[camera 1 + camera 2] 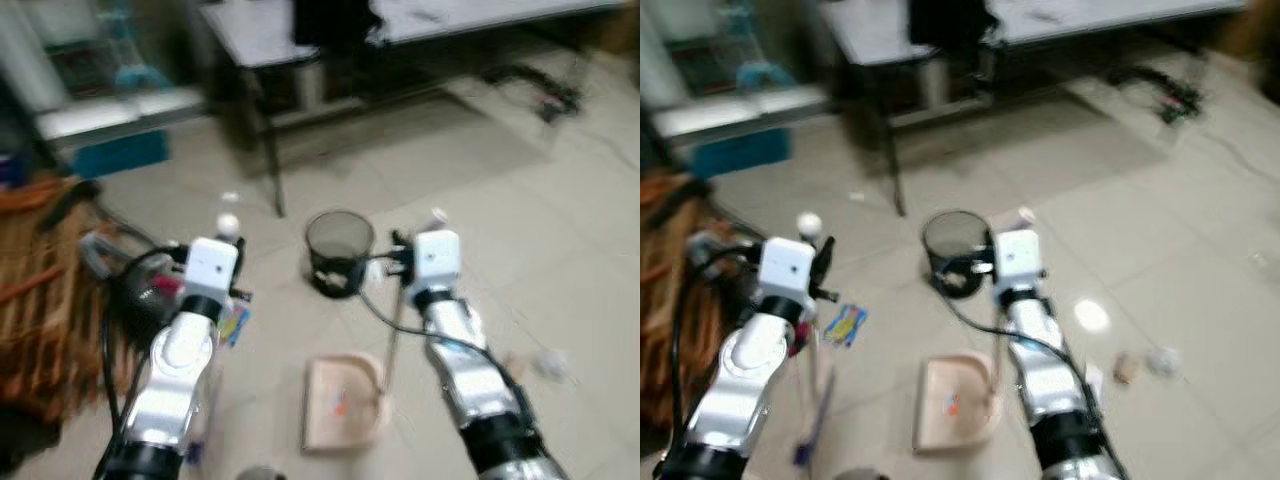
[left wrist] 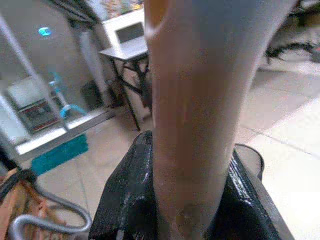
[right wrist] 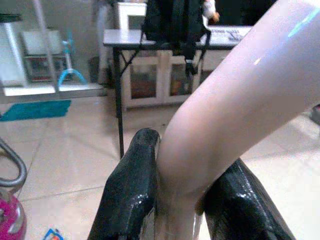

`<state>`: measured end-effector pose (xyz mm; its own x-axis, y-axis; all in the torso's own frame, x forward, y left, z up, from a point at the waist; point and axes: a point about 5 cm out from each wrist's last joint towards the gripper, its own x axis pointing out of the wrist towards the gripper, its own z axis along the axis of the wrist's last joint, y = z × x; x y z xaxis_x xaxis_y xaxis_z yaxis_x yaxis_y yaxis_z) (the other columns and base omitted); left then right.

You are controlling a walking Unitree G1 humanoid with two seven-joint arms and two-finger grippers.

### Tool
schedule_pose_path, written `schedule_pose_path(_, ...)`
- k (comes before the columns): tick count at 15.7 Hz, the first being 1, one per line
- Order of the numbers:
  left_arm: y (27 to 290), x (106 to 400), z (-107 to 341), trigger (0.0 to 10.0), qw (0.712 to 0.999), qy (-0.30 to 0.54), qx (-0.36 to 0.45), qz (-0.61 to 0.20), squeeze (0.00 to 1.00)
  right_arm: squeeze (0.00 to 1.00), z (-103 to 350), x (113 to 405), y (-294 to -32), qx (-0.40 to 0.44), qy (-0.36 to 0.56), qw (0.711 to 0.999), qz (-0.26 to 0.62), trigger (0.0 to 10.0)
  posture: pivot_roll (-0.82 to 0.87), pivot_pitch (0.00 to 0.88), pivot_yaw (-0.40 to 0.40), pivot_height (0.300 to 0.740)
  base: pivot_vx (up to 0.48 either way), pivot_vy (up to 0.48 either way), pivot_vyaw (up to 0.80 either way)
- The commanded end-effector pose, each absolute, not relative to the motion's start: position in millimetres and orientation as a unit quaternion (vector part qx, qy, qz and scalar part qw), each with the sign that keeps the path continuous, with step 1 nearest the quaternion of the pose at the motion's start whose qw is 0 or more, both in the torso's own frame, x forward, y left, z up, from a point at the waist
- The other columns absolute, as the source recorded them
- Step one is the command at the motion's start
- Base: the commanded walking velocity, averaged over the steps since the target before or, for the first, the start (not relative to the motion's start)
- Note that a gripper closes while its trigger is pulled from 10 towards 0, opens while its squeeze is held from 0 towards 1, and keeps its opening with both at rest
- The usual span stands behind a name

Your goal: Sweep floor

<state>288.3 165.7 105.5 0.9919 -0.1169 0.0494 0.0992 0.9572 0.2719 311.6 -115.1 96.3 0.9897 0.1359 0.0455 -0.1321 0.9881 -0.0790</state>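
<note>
Both claws sit closest to the lens, each clamped on a pale handle. At the left wrist, two black fingers [image 2: 125,200] squeeze the broom handle [image 2: 200,100], which stands between them and rises past the camera. At the right wrist, black fingers [image 3: 132,185] pinch the bent top of the dustpan handle [image 3: 225,110].

From the head, the left gripper [image 1: 820,262] holds its stick upright, with the rounded top [image 1: 809,223] just above the wrist and the shaft running down toward a purple-blue end [image 1: 812,435] near the floor. That upright hold probably keeps the bristles low for pushing dirt sideways. The right gripper [image 1: 400,262] holds a thin rod that drops to the dustpan [image 1: 345,402], which rests flat on the tiles between the two arms with a small orange scrap inside. Placed there, it seems ready to catch what the broom drives over.

A mesh bin [image 1: 339,250] stands just beyond the pan, likely where the load gets tipped. Crumpled bits [image 1: 1145,362] lie on the tiles off to the right, well apart from the pan, so sweeping looks unfinished. A coloured wrapper [image 1: 845,324] lies near the left arm. Farther back, a table [image 1: 260,40] stands by the wall.
</note>
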Motion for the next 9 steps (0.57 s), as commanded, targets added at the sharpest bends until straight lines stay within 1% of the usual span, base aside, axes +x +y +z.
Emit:
schedule_pose_path(1, 171.5, 290.5, 114.5, 10.0, 0.987, -0.048, 0.146, -0.045, 0.0, 0.0, 105.3, 315.3, -108.0, -0.038, -0.041, 0.995, 0.078, 10.0, -0.01, 0.0, 0.053, 0.74, 0.0, -0.48, 0.8)
schedule_pose_path(3, 172.3, 289.4, 115.0, 10.0, 0.987, -0.048, 0.149, -0.041, 0.0, 0.0, 105.9, 315.9, -106.5, -0.039, -0.041, 0.995, 0.081, 10.0, 0.0, 0.0, 0.05, 0.74, 0.0, -0.48, 0.8)
schedule_pose_path(4, 175.1, 287.5, 116.8, 10.0, 0.989, -0.053, 0.134, -0.028, 0.0, 0.0, 105.8, 315.8, -105.3, -0.038, -0.041, 0.995, 0.082, 10.0, 0.0, 0.0, 0.05, 0.74, 0.0, 0.0, 0.8)
schedule_pose_path(6, 176.8, 288.4, 119.2, 10.0, 0.99, -0.055, 0.126, -0.019, 0.0, 0.0, 102.8, 316.4, -107.2, -0.019, -0.025, 0.997, 0.069, 10.0, 0.0, 0.0, 0.048, 0.74, 0.0, 0.0, 0.0)
schedule_pose_path(8, 176.9, 289.4, 122.8, 10.0, 0.988, -0.064, 0.139, -0.018, 0.0, 0.0, 103.5, 316.8, -107.7, -0.018, -0.027, 0.997, 0.07, 10.0, 0.0, 0.0, 0.05, 0.74, 0.0, 0.0, 0.0)
schedule_pose_path(9, 177.5, 290.5, 126.0, 10.0, 0.988, -0.074, 0.131, -0.014, 0.0, 0.0, 103.8, 316.8, -107.5, -0.017, -0.028, 0.997, 0.071, 10.0, 0.0, 0.0, 0.052, 0.74, 0.0, 0.0, 0.0)
